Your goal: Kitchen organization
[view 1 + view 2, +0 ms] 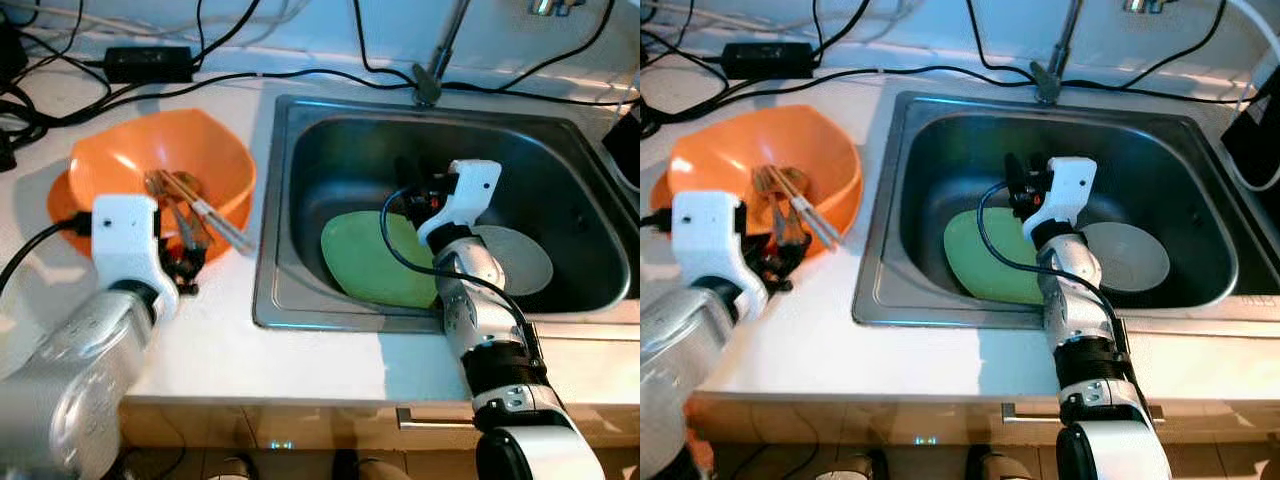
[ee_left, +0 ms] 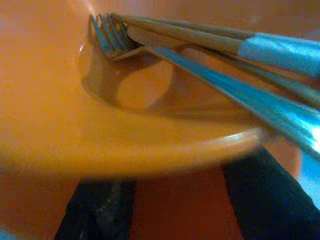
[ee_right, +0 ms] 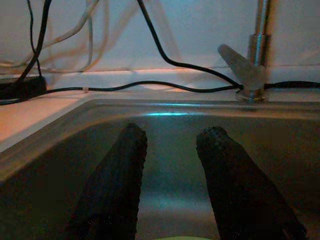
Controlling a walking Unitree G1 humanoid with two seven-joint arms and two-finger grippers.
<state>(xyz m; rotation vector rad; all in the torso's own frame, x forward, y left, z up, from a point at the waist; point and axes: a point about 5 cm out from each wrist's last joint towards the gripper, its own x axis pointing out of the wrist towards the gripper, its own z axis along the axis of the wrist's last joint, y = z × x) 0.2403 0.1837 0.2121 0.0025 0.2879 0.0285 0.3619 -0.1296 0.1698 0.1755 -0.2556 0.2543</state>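
Here: right gripper (image 3: 170,170) open over green plate (image 1: 370,260) in sink (image 1: 300,150).
Fingers spread, empty; drop lower, take the plate's edge cleanly. Left gripper (image 2: 170,200) open beneath the orange bowl (image 1: 120,160) rim on the counter, fork (image 2: 107,32) and chopsticks (image 2: 200,32) inside; lift level.

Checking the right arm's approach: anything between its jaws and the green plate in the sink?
Nothing visible. The right gripper hangs open inside the sink, just above the far edge of the green plate. The grey plate lies off to the side, clear of that path.
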